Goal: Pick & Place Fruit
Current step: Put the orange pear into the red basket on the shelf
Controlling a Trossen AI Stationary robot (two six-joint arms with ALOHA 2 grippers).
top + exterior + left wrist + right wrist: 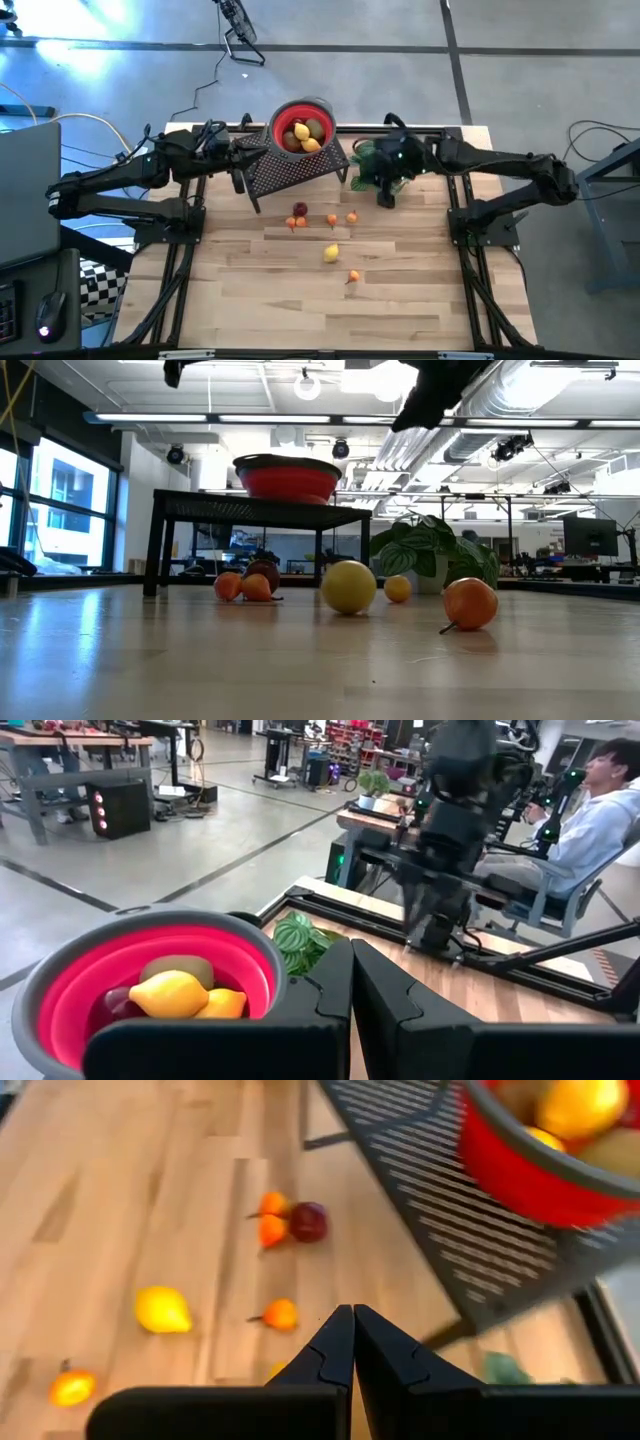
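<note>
Loose fruit lies on the wooden table point(400, 300): a yellow lemon point(331, 253), a dark red piece point(300, 209) and several small orange ones point(353, 277). More fruit, lemons and a kiwi-like oval, fills the red bowl point(300, 128) on a black perforated stand point(290, 170). My left gripper point(350, 975) is shut and held level beside the bowl's rim point(60, 970), touching nothing. My right gripper point(352, 1330) is shut too, slanting down over the table near the stand's right end, above the loose fruit point(280, 1314).
A green leafy plant point(372, 158) stands at the far right of the stand, under my right arm. A person point(600, 810) sits beyond the table. Bare wood lies toward the table's near edge point(320, 335).
</note>
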